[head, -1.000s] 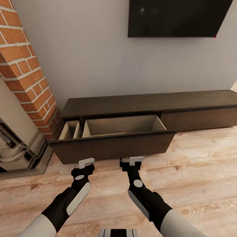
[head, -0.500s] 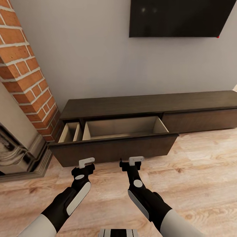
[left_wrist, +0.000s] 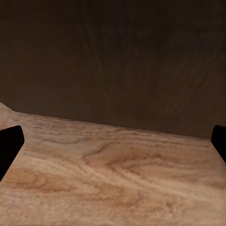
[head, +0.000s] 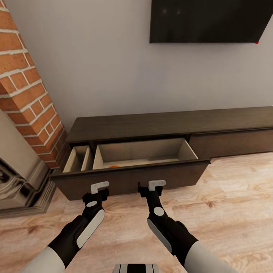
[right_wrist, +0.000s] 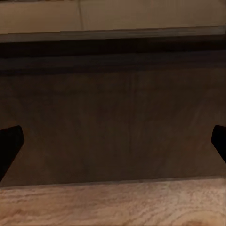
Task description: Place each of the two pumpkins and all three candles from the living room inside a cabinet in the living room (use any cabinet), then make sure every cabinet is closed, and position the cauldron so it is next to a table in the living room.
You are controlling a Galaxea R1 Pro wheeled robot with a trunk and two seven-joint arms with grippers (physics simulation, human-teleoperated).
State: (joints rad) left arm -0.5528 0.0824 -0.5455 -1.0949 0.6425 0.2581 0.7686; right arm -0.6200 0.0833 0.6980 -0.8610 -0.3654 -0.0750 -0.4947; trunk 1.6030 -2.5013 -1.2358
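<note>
The long dark-brown cabinet (head: pixel 167 123) stands against the wall, its left wide drawer (head: pixel 129 178) pulled out and showing a pale beige inside. A small sliver of bright orange (head: pixel 113 166), too little to tell whether it is a pumpkin, peeks over the drawer front on the drawer floor. My left gripper (head: pixel 99 188) and right gripper (head: pixel 151 186) hang open and empty just in front of the drawer front, above the floor. The left wrist view has the open left gripper (left_wrist: pixel 113 141) facing the dark front and floorboards. In the right wrist view the open right gripper (right_wrist: pixel 113 143) faces the drawer front. Candles, cauldron and table are out of view.
A brick fireplace column (head: pixel 26 87) with a stone surround (head: pixel 19 182) stands close at the left. A black TV (head: pixel 208 21) hangs on the grey wall above the cabinet. Light wooden floor (head: pixel 235 212) extends to the right, where the cabinet's second drawer front (head: pixel 235 142) is closed.
The whole picture has shifted, so the camera has moved: the cabinet sits slightly lower and nearer, and the orange sliver in the drawer has come into sight. Both arms look unchanged.
</note>
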